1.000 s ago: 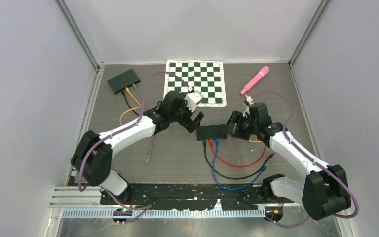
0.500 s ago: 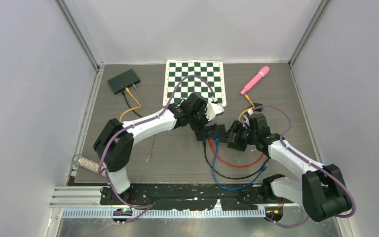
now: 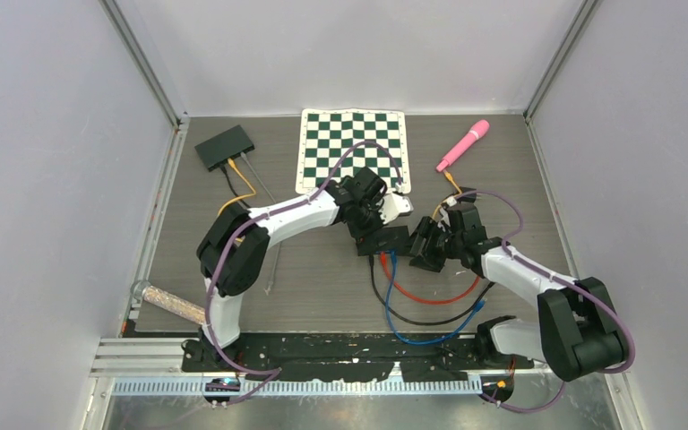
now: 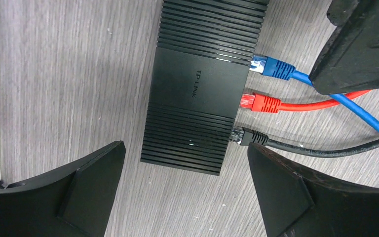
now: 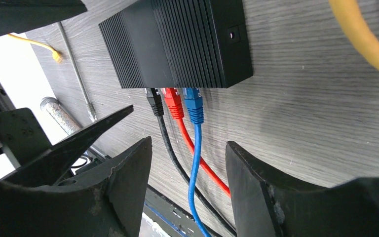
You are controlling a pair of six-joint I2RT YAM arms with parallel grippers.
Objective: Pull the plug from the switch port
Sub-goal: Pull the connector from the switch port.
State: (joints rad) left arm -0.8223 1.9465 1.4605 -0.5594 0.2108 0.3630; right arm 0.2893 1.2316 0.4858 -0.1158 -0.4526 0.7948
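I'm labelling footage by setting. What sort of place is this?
Probably a lab robot cell: plain walls enclosing the table, with staged props, a network switch and a chessboard mat.

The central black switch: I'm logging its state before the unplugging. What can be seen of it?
The switch is a flat black box, plastic-looking, ribbed at both ends with a smooth TP-LINK band. It lies on the grey table. A blue plug, a red plug and a black plug sit in one edge.
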